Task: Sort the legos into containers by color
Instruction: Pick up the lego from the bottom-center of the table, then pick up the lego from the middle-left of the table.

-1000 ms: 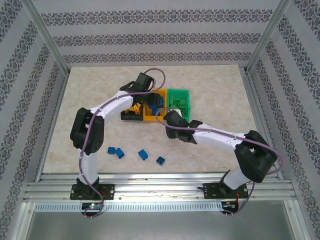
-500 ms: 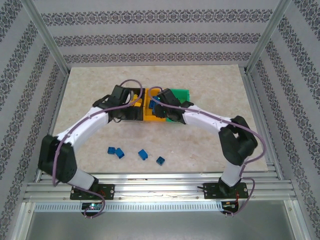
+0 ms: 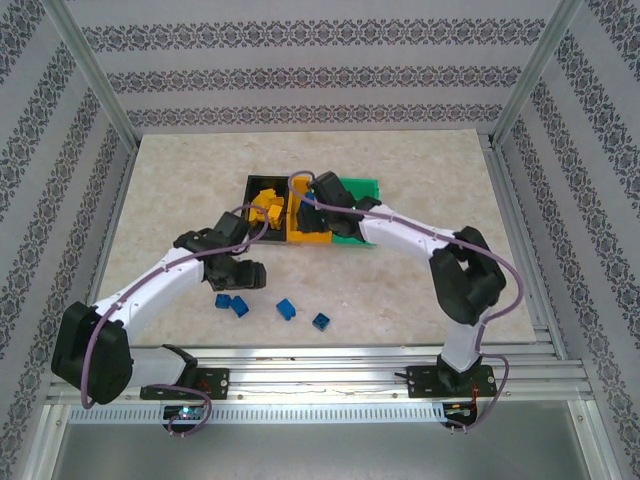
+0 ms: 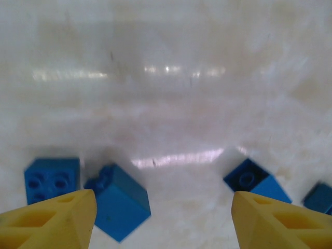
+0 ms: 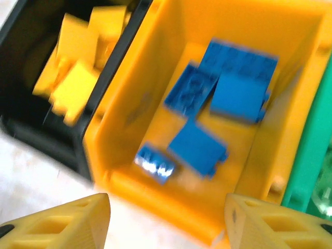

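Blue legos [image 3: 240,306], four in all, lie loose on the worktop [image 3: 380,300] at six o'clock from the containers [image 3: 305,238]. Left hand [image 4: 163,199] hangs just above them, released and empty. A tilted brick [image 4: 120,201] sits at its six o'clock, edges skewed to the closing line, so it looks the likely pick. Right hand [image 5: 167,199], also released, hovers over the orange-yellow bin [image 5: 124,104], farther off.

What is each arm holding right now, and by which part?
Nothing. Left gripper: jaws open, empty, above loose blue legos. Right gripper: jaws open, empty, above the orange-yellow bin.
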Controlling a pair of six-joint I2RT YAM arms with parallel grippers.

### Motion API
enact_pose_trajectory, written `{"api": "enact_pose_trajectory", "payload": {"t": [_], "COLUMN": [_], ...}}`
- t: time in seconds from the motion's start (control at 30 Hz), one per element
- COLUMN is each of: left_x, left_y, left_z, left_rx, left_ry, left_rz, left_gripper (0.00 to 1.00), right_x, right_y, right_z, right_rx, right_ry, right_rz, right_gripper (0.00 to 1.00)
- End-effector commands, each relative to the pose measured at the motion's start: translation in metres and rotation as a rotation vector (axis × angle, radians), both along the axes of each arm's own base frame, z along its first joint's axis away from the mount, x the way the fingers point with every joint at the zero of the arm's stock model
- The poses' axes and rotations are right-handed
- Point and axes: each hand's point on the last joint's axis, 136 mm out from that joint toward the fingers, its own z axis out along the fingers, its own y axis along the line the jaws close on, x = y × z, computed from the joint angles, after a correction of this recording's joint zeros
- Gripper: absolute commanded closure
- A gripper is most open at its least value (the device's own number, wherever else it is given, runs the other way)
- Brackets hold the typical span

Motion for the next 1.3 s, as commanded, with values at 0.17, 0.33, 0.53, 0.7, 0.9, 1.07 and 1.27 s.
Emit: {"api": "enact_pose_trajectory", "payload": {"t": [0.17,0.33,0.53,0.7,0.9,1.07,1.27], "left_x": [-0.051,-0.037,-0.035,-0.039,-0.028,-0.022,-0.019], "left_y": [0.001,0.005,0.017,0.02,0.011,0.008,0.014], "left_z": [-0.024,-0.027,-0.023,-0.033,-0.037,-0.049,-0.058], "left_rx": [-0.031,-0.086,-0.11,-0.112,-0.142,-0.108,-0.034], "left_ry": [0.134,0.014,-0.056,-0.022,-0.026,0.01,0.04], "left_rz": [0.122,0.223,0.279,0.284,0.277,0.255,0.223], "left_gripper": [0.31,0.31,0.33,0.33,0.33,0.32,0.36], "right_x": [-0.127,-0.174,-0.192,-0.187,-0.176,-0.149,-0.109], "right_y": [0.029,0.055,0.073,0.073,0.064,0.044,0.021], "right_z": [-0.03,-0.063,-0.082,-0.099,-0.089,-0.058,-0.019], "right_rx": [-0.042,-0.057,-0.119,-0.171,-0.14,-0.059,0.007], "right_ry": [0.099,0.156,0.156,0.166,0.139,0.093,0.029], "right_rz": [0.281,0.368,0.404,0.386,0.34,0.269,0.195], "right_gripper": [0.39,0.39,0.37,0.46,0.71,0.72,0.71]}}
